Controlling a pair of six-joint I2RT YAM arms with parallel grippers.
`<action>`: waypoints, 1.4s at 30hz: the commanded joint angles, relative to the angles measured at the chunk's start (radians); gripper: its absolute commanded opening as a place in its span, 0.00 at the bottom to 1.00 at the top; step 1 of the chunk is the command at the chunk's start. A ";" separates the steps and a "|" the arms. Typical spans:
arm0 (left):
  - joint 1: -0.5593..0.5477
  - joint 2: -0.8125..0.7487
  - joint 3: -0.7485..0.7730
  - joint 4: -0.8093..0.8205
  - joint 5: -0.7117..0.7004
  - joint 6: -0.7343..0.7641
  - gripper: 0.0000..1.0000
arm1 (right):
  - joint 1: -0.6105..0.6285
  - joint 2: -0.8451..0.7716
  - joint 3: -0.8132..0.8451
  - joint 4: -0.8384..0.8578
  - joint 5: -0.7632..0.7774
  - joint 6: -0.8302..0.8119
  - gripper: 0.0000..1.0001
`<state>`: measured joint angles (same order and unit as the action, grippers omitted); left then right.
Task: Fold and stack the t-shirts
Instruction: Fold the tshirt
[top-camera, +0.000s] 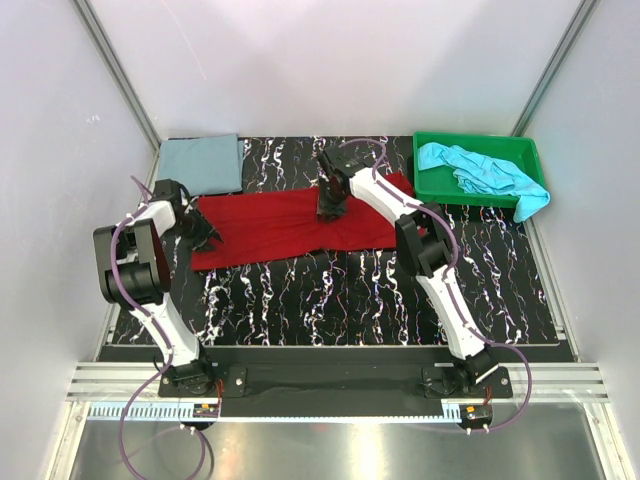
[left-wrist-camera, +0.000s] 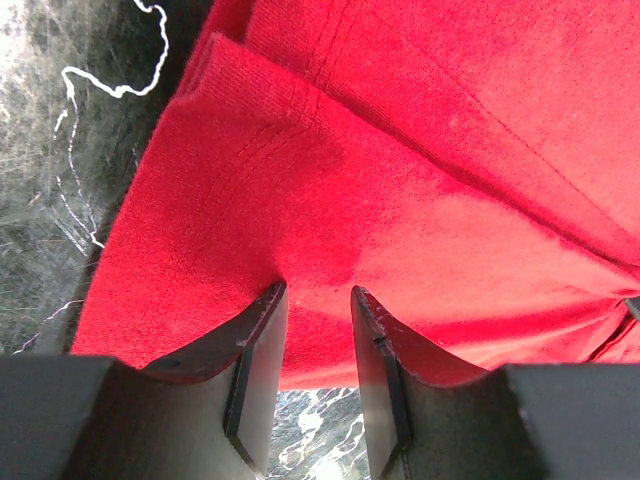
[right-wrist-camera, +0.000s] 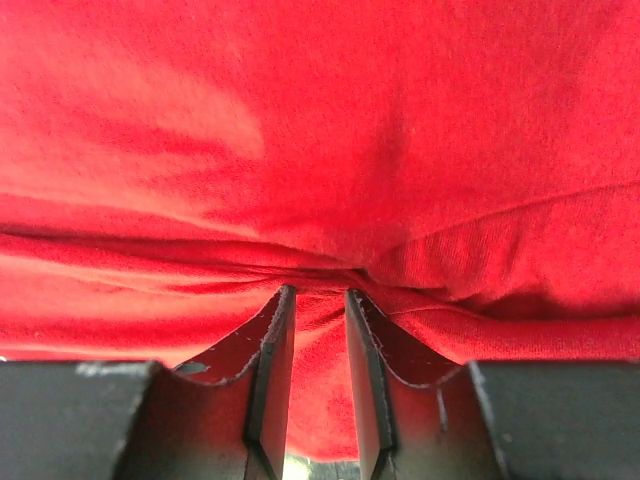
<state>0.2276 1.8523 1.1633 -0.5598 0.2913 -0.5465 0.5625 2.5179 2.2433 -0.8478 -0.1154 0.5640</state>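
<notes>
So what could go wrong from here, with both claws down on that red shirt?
1. The red t-shirt bunches up in front of the right gripper; a lift from here may drag creases into the fold, or the cloth may slip out.
2. The left gripper sits at the shirt's layered left end; catching only one layer could pull the fold apart.
3. The turquoise t-shirt hangs over the rim of the green tray and might snag or tug the tray.

The folded t-shirt (top-camera: 201, 164) lies left, spread t-shirt (top-camera: 275, 228) centre, tray (top-camera: 478, 192) right.
</notes>
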 joint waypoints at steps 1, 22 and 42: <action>0.013 -0.011 0.012 -0.018 -0.020 0.028 0.38 | -0.010 0.047 0.088 -0.005 0.056 -0.033 0.34; 0.015 -0.084 0.006 -0.014 -0.021 0.033 0.39 | -0.044 -0.203 0.000 -0.109 0.065 -0.157 0.53; 0.084 0.048 -0.057 -0.023 0.005 -0.033 0.40 | -0.372 -0.416 -0.550 0.064 0.083 -0.092 0.29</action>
<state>0.2810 1.8591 1.1557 -0.5743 0.3317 -0.5636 0.1917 2.1143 1.7023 -0.8497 -0.0650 0.4686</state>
